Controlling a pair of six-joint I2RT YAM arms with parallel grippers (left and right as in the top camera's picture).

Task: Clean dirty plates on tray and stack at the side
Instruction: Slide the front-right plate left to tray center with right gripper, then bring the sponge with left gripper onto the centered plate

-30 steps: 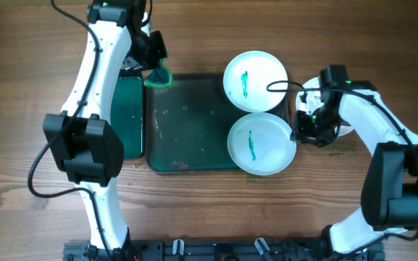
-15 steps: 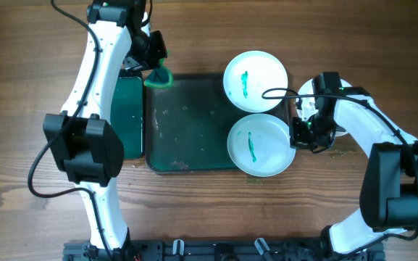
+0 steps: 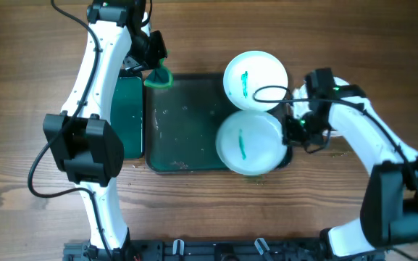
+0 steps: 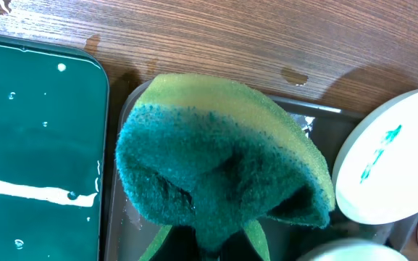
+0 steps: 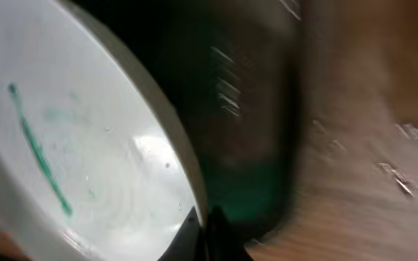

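Observation:
Two white plates with green streaks lie at the right end of the dark green tray: a far one and a near one. My right gripper is shut on the near plate's right rim; in the right wrist view the fingers pinch the rim of this plate over the tray. My left gripper is shut on a green-and-yellow sponge above the tray's far left corner. A third plate is mostly hidden under my right arm; a white sliver shows.
A smaller, bright green sponge tray holding water stands just left of the large tray; it also shows in the left wrist view. The large tray's middle is wet and speckled. Bare wooden table surrounds everything.
My right gripper moved left to the near plate's rim and took hold of it. The plate has shifted left, further onto the tray. The left arm and sponge have not moved.

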